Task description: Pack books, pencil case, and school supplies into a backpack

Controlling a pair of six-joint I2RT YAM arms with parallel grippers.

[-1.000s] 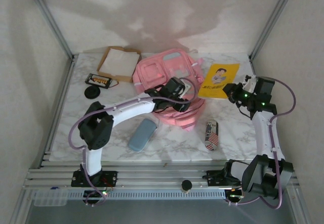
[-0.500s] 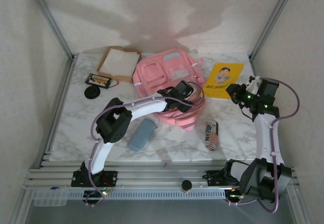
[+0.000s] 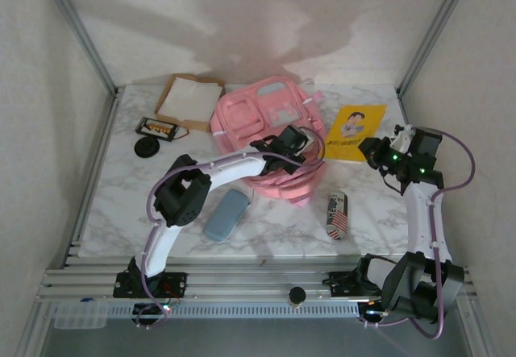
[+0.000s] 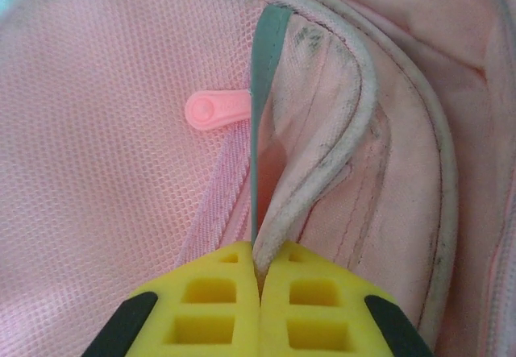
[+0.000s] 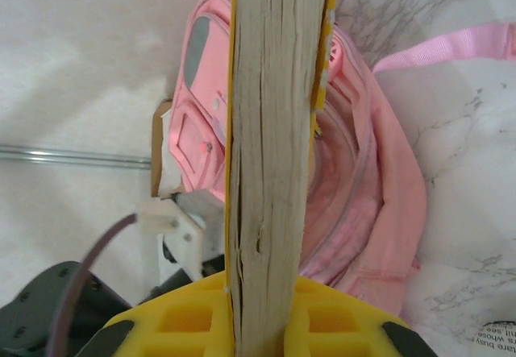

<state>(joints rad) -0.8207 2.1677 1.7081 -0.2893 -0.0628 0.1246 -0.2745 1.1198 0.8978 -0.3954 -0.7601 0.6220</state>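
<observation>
My left gripper (image 4: pixel 260 292) is squeezed tight on the thick pale edge of the backpack (image 4: pixel 105 131), right at its mouth. Just past my fingers there is a pink zip tab (image 4: pixel 216 110) lying on the net cloth. My right gripper (image 5: pixel 270 309) is clamped on the books (image 5: pixel 274 131). I see them edge on, with paper in the middle and yellow covers on both sides. From above, the books (image 3: pixel 353 130) hang just beside the backpack (image 3: pixel 266 119), on its right, and are not inside yet.

I think the job now is to slide the books in. To do it well, I should lift the edge up and pull it back so the mouth opens wide. Then I should turn the books so the thin side goes in first, and push slowly. If the mouth is too small, the corners may catch on the cloth. I should let go of the books only when they are deep inside.

The table (image 3: pixel 129 204) is white marble with grey lines. A blue-grey pencil case (image 3: pixel 226 214), I think, lies near the backpack. A small can (image 3: pixel 337 214) lies near it too. A cardboard tray (image 3: pixel 189 101) sits at the back left. The walls are plain white, with metal posts (image 3: pixel 81 26) in the corners.
</observation>
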